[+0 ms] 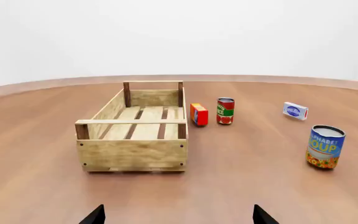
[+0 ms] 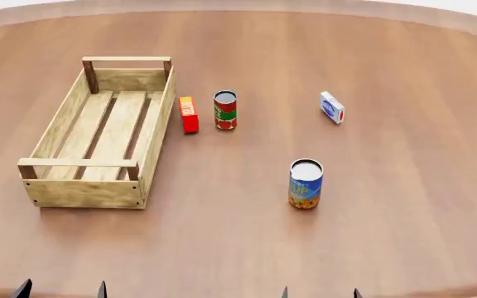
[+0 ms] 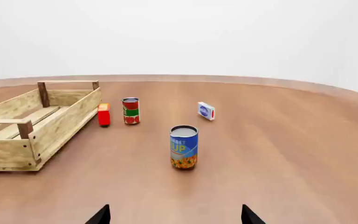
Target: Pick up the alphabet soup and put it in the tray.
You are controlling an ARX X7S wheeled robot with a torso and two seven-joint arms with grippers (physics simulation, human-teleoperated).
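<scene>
I found my right gripper [image 3: 175, 215] spread wide and empty, only its fingertips in frame; my left gripper [image 1: 177, 215] stood likewise. The alphabet soup [image 3: 184, 147] stood upright on the table [image 2: 404, 186], directly ahead of the right gripper, well apart from the tray [image 2: 97, 133]. I judged the approach not yet begun; next, advance the right gripper around the can.

Wood tray [image 2: 151, 133], matt tbl [image 2: 404, 198]
</scene>
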